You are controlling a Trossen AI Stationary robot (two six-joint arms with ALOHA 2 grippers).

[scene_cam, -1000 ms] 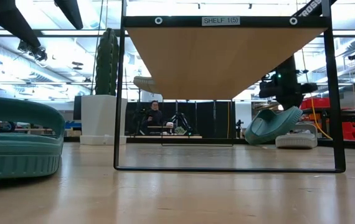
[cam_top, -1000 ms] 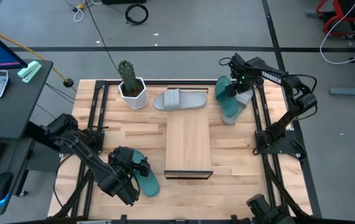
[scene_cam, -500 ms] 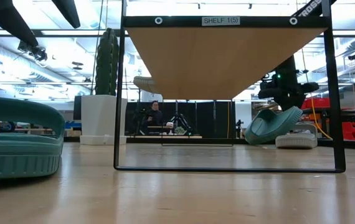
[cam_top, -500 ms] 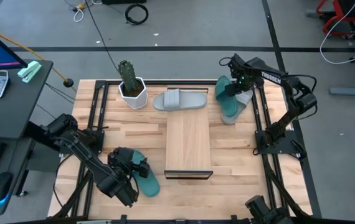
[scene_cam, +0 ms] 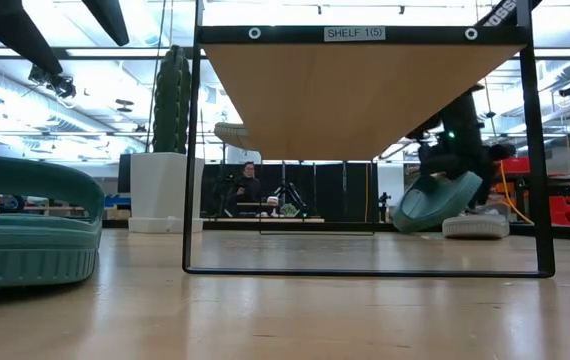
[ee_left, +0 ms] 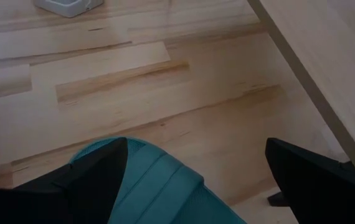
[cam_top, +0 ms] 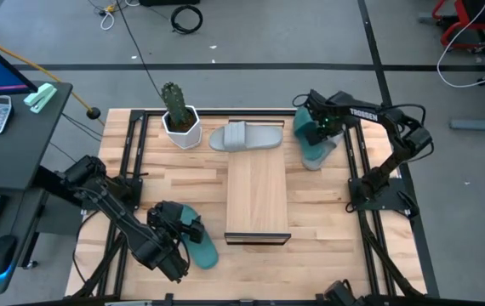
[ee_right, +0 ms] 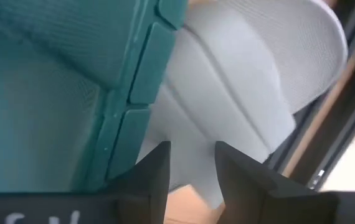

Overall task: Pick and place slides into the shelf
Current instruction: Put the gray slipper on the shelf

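The tabletop (cam_top: 140, 183) carried the shelf (cam_top: 258, 197) down its middle, long axis front to back. At the far right corner the right tool (cam_top: 317, 129) sat on a tilted teal slide (cam_top: 314, 146) beside a grey slide (scene_cam: 475, 225); its grip I couldn't tell. The left tool (cam_top: 177, 223), spread wide, hovered well above another teal slide (cam_top: 196, 242) near the front left.

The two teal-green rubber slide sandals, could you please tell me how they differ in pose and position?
The teal-green slide at the left end effector lies flat near the table's front-left; the teal-green slide at the right end effector is tilted up at the back-right, beside a light grey slide. The first lies alone. Both share colour and shape.
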